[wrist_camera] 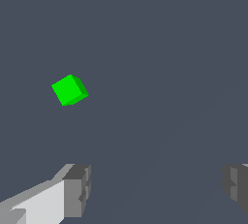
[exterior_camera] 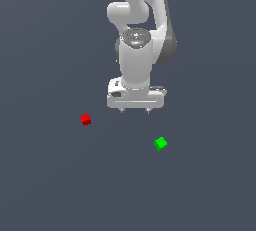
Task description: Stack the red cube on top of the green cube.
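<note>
You are looking at a flat, uniform slate-grey surface (exterior_camera: 45, 185) that fills both views edge to edge — it carries no seam, no texture and no visible border, and no wall or horizon shows beyond it, so nothing of a room can be told. The white arm (exterior_camera: 142, 20) comes down from the upper edge of the exterior view and ends in the gripper (exterior_camera: 134, 111), which points straight down with its two short fingertips set wide apart and nothing between them. Your wrist view confirms this: the grey pads (wrist_camera: 77, 189) sit far to either side with only bare surface in the gap. The red cube (exterior_camera: 85, 119) rests on the surface toward the exterior view's left of the gripper, apart from it and not under the fingers. The green cube (exterior_camera: 160, 143) lies toward the exterior view's right and nearer the lower edge, well apart from the red one — you see it in the wrist view too (wrist_camera: 69, 89), turned at an angle and lying outside the span of the fingers. The red cube does not appear in the wrist view.
</note>
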Controlling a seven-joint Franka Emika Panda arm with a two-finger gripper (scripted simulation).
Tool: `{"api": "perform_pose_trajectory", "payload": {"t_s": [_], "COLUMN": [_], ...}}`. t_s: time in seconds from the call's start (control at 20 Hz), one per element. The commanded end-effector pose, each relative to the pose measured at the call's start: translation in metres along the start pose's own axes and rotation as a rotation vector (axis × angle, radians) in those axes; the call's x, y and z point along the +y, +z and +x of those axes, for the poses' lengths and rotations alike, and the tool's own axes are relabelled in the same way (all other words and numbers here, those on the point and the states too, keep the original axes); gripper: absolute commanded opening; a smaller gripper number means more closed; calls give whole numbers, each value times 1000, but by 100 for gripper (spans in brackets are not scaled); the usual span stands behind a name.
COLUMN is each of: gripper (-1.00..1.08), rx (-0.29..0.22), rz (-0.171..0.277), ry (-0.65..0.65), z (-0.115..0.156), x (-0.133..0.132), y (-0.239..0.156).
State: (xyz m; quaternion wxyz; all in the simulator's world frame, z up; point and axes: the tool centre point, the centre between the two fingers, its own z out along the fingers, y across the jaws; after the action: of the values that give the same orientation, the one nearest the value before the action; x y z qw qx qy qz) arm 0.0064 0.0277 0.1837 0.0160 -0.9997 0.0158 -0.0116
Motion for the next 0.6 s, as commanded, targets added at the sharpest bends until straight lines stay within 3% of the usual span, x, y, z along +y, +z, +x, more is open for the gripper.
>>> {"api": "perform_pose_trajectory", "payload": {"t_s": [0.0, 0.55], "gripper": [100, 100], "rx": [0, -3], "rz": [0, -2], "ry": [0, -43], "z": [0, -11], "x": [0, 22], "y": [0, 10]}}
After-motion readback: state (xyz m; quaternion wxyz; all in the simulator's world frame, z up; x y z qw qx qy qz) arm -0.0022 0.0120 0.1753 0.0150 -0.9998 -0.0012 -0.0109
